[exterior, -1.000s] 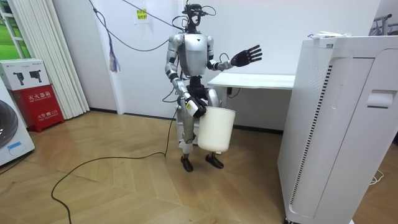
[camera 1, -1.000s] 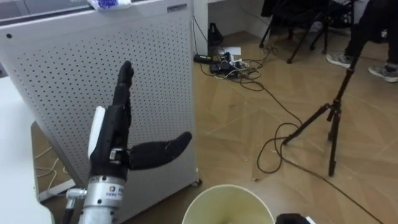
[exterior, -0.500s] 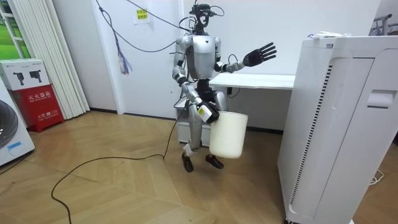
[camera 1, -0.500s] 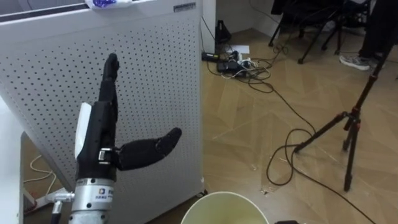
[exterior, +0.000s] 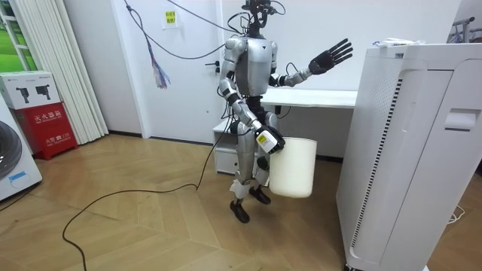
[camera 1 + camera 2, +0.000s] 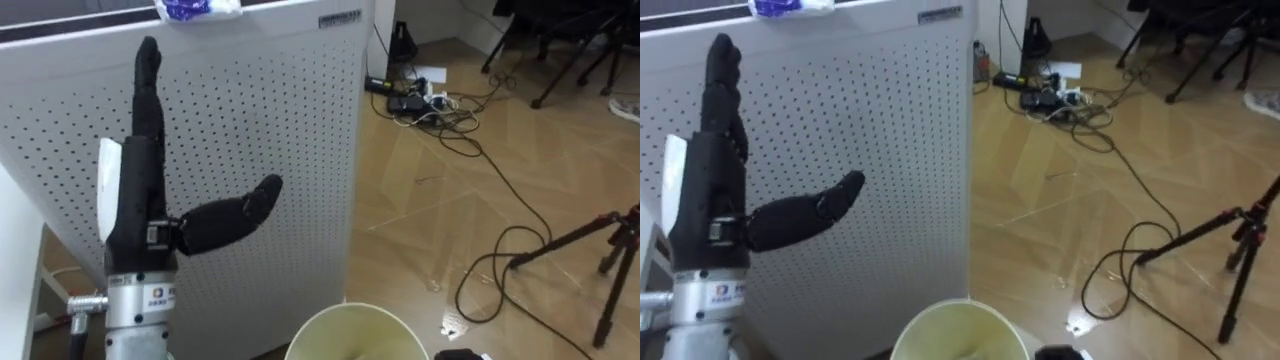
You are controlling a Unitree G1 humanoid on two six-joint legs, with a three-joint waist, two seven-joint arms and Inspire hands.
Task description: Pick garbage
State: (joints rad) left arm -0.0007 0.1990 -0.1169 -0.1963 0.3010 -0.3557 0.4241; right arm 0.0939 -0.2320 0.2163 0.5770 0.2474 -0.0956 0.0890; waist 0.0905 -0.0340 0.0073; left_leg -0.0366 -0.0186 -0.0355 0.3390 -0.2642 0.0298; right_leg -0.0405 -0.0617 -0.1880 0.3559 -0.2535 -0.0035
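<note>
A lab or test room staged partly as a home: a washing machine (image 5: 10, 164) beside curtains (image 5: 54, 68); a red box (image 5: 43, 114); a white desk (image 5: 310, 98); a tripod (image 6: 598, 262) and tangled cables (image 6: 428, 103) on the wood floor (image 6: 470, 200).

Nothing is legible on the wrist label (image 6: 150, 296) or cabinet plate (image 6: 340, 19).
</note>
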